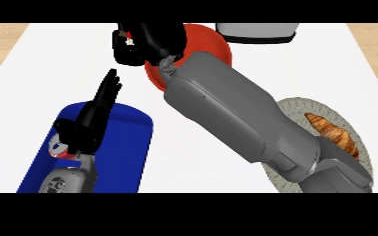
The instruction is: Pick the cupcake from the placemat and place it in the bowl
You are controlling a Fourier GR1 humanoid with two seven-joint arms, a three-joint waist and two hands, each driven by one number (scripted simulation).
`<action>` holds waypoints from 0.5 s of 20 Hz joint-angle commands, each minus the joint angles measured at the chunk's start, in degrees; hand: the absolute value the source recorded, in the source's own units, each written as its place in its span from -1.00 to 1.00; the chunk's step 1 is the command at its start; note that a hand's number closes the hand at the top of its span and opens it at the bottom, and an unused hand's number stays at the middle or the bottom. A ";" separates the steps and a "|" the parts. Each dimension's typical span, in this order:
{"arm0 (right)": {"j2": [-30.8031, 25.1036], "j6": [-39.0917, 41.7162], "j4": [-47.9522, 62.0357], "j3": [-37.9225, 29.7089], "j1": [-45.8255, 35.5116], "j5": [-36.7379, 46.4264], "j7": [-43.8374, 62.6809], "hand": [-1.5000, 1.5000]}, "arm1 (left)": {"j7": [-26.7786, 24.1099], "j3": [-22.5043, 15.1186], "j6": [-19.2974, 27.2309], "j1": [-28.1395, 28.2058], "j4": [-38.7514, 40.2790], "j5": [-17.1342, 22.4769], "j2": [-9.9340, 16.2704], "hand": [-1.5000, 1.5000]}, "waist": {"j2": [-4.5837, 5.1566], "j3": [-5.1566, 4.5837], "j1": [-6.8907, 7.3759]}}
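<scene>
Curling its fingers round a small thing with a bit of red and pale colour showing (probably the cupcake (130, 39), mostly hidden), the right hand (140, 44) is hanging beside the left rim of the red bowl (210, 42), well apart from the blue placemat (136, 130). The left hand (92, 115) is resting open over the placemat, fingers straight and holding nothing. A croissant (336, 134) is lying on a plate (295, 107) on the white worktop (66, 60).

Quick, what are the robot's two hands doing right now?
Left hand: open, fingers straight, holding nothing.
Right hand: fingers curled round something small; what it is cannot be told.
</scene>
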 commanded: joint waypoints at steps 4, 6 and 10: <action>-1.23 -2.49 14.71 -4.85 1.85 1.65 -13.28 1.00 | 2.11 0.46 0.60 -2.27 -0.06 -0.41 -0.23 0.00 | 0.10 0.03 -0.19; 0.51 -6.35 20.53 -6.30 2.03 2.25 -17.26 1.00 | 2.90 -2.04 2.62 -2.18 -1.76 -2.88 -1.98 0.00 | 0.27 0.04 0.42; -0.92 -5.17 28.17 -9.10 2.47 1.34 -23.69 1.00 | 4.75 -1.07 0.64 -3.88 -0.92 -1.11 -1.08 0.00 | 0.60 0.04 0.86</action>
